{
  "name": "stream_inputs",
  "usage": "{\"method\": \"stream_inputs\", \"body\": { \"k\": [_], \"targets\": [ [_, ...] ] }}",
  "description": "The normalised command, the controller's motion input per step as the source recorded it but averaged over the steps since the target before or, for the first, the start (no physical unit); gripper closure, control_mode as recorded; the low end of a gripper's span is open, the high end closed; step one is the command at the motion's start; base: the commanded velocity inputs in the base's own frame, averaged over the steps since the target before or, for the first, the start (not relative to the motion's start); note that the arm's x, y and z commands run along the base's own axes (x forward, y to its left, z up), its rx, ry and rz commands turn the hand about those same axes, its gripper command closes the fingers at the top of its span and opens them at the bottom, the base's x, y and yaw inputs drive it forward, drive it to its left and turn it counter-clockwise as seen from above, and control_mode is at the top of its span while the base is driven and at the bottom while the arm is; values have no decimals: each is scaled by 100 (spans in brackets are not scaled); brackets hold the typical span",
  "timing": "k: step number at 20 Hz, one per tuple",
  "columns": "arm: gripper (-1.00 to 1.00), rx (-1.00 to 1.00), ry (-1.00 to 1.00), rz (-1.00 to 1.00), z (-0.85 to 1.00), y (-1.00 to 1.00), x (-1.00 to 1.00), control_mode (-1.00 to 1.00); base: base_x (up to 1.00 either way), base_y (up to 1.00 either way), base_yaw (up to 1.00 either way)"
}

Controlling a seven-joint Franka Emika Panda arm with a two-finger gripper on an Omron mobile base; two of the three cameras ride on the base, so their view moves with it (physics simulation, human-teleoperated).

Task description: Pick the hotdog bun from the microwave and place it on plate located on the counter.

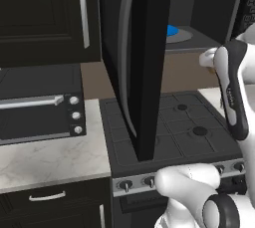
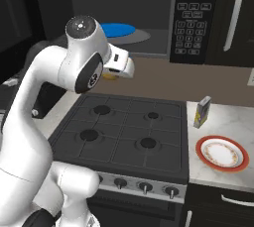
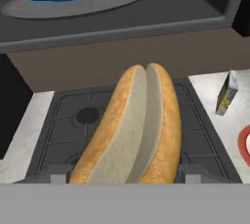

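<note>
I have the gripper [image 3: 124, 181] closed on the hotdog bun [image 3: 132, 130], held in the air over the stove [image 2: 124, 132], just outside the open microwave [image 2: 149, 18]. The blue dish [image 2: 118, 29] sits inside it. The plate [image 2: 222, 153] lies on the surface [image 2: 223, 122] right of the stove, beside a small carton [image 2: 201, 112]

We see a robot arm [image 2: 34, 122] built of smooth, rounded white links with a glossy finish. Dark grey to black bands mark the joints between links. One joint ends in a round dark grey cap [image 2: 82, 25] with a small white disc at its centre. Below it sits a dark oval side cover [image 2: 92, 75]. The wrist section [image 1: 234, 90] carries a long black strip with faint lettering.
</note>
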Motion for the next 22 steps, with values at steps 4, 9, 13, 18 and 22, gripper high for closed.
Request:
{"method": "stream_inputs", "body": {
  "k": [4,9,13,18,22],
  "targets": [
    [100,0,27,-13,-100,-100,-44,-100,0,0,0],
    [100,3,25,-10,-100,-100,-30,-100,0,0,0],
    [100,2,27,-9,-97,-100,3,-100,0,0,0],
    [100,3,22,-6,-65,-99,39,-100,0,0,0],
    [100,6,18,0,-47,-100,70,-100,0,0,0]
  ]
}}
